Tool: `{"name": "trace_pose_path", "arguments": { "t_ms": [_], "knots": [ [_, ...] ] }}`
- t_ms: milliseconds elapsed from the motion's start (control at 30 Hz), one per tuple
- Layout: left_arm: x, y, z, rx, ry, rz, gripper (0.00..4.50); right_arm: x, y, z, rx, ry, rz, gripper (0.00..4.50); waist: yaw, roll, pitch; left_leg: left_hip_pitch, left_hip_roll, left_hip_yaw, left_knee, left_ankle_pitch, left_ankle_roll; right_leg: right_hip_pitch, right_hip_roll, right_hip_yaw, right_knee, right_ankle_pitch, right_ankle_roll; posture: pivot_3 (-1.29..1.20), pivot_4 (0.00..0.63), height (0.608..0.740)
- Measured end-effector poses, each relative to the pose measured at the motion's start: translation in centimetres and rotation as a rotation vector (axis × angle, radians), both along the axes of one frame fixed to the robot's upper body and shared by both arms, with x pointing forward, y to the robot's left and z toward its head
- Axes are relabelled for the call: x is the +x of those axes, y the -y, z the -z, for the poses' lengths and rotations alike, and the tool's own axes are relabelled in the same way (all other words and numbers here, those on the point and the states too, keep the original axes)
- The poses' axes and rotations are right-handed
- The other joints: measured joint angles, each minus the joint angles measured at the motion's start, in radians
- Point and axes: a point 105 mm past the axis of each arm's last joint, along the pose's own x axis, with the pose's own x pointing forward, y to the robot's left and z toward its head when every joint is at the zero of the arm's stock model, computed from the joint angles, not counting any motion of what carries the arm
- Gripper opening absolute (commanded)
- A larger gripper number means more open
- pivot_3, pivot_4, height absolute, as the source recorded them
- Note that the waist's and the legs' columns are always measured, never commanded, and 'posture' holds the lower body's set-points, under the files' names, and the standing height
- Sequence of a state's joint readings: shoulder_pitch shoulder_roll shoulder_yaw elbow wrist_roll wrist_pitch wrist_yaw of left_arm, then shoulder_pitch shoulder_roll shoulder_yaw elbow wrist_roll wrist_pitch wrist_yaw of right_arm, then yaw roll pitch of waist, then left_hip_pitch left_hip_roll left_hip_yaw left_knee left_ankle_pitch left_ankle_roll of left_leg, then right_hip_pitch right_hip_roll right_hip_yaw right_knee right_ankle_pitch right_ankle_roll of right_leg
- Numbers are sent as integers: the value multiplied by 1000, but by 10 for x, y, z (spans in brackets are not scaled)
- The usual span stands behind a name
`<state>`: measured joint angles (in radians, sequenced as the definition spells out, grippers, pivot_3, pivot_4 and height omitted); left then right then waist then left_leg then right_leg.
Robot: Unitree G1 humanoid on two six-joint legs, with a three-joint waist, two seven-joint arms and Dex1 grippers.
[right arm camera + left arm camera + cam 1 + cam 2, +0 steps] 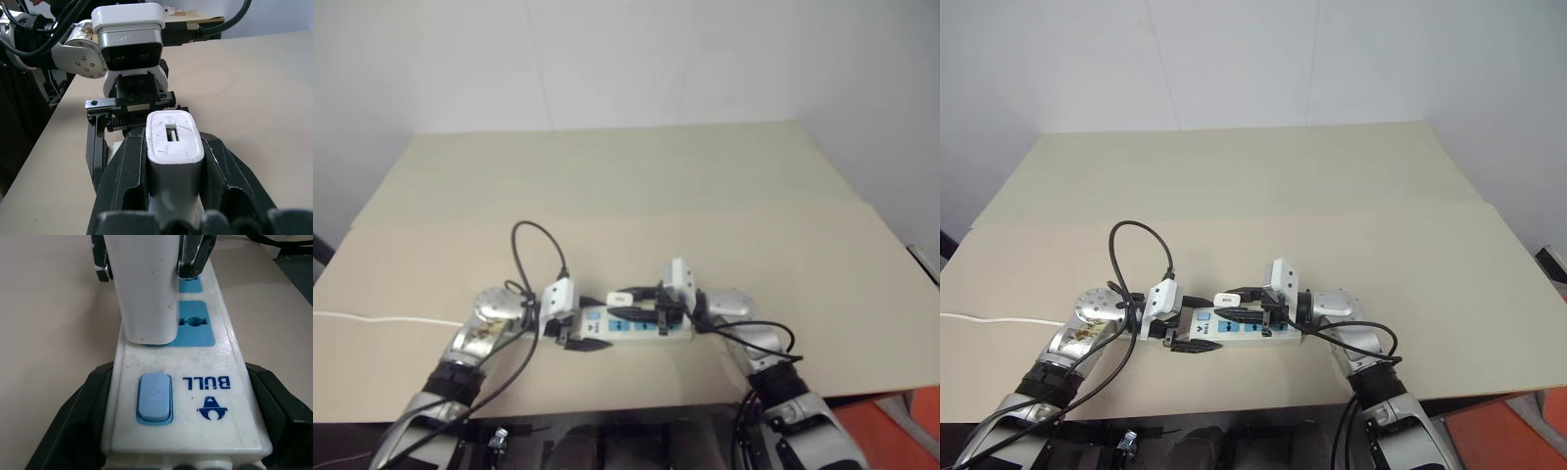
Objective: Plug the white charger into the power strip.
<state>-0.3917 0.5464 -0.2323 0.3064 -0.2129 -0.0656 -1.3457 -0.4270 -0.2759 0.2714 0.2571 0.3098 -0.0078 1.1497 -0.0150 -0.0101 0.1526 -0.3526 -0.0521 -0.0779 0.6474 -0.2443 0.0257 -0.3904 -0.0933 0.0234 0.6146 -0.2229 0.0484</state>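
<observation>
Gripped power strip [195, 396] (both edges); white charger [146, 289] above.

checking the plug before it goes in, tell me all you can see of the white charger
The white charger is a small, glossy, plastic-looking block with rounded edges and a slot in its end face. The right gripper clamps its two sides between black fingers. Its lower end meets the first blue socket panel of the power strip; any prongs are hidden.

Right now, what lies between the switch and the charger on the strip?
Only bare white casing, seen in the left wrist view: charger, blue switch, power strip.
</observation>
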Motion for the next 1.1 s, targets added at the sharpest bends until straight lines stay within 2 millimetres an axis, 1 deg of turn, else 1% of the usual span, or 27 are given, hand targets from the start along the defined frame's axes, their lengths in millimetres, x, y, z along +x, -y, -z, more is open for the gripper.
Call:
{"name": "trace_pose_path", "arguments": {
  "t_ms": [200, 367, 600, 667, 700, 733, 800, 867, 1033, 1067, 1100],
  "knots": [
    [0, -1, 0, 2, 0, -2, 3312, 2, -1, -1, -48, 22, -26, 1137, -1, 0, 0, 0, 0, 0, 0, 0, 0, 0, 0, 0, 0, 0, 0, 0, 150, 740],
    [1, -4, 1, 8, -2, -11, 3312, 3, -9, 0, -103, 46, -61, 1137, -3, 0, 0, 1, 1, 0, 0, 0, 0, 1, 1, 0, 0, 0, 0, 0, 150, 740],
    [1, -5, 2, 10, -2, -21, 3312, 3, -10, 1, -114, 46, -66, 1137, -6, 0, -3, 2, 2, 0, 0, 0, 0, 1, 2, 0, 0, 0, 0, 0, 150, 740],
    [1, -5, 2, 10, -2, -22, 3312, 3, -10, 1, -115, 45, -66, 1861, -6, 0, -3, 2, 2, 0, 0, 0, 0, 1, 2, 0, 0, 0, 0, 0, 150, 740],
    [1, -5, 1, 10, -1, -21, 3312, 4, -8, 5, -139, 44, -63, 2067, -6, 0, -3, 2, 2, 0, 0, 0, 0, 1, 2, 0, 0, 0, 0, 0, 150, 740],
    [1, -5, 1, 9, 0, -21, 3312, 4, -6, 8, -154, 29, -58, 2366, -5, -1, -4, 2, 2, -1, -1, 0, 0, 1, 2, 0, -1, 0, 0, 0, 150, 740],
    [1, -4, 1, 10, -1, -22, 3312, 5, -3, 9, -165, 24, -56, 3085, -5, -3, -5, 2, 2, -1, -1, 0, 0, 1, 2, 0, -1, 0, 0, 0, 150, 740],
    [0, -4, 1, 10, -3, -24, 3312, 5, -1, 9, -171, 27, -54, 3671, -4, -4, -6, 2, 2, -1, -1, 0, 0, 1, 2, 0, -2, 0, 0, 0, 150, 740],
    [0, -4, 1, 10, -4, -26, 3312, 9, 11, 6, -189, 44, -22, 3671, -4, -5, -6, 1, 2, -1, -1, 0, 0, 1, 1, 0, -2, 0, 0, 0, 150, 740],
    [0, -3, 1, 8, -11, -29, 4031, 11, 14, 5, -195, 49, -14, 3708, -4, -5, -6, 1, 2, -1, -1, 0, 0, 1, 1, 0, -2, 0, 0, 0, 150, 740],
    [1, -5, 2, 11, -31, -44, 4253, 11, 16, 4, -201, 55, -9, 3708, -3, -5, -6, 1, 2, -1, -1, 0, 0, 1, 1, 0, -2, 0, 0, 0, 150, 740]
  ]
}}
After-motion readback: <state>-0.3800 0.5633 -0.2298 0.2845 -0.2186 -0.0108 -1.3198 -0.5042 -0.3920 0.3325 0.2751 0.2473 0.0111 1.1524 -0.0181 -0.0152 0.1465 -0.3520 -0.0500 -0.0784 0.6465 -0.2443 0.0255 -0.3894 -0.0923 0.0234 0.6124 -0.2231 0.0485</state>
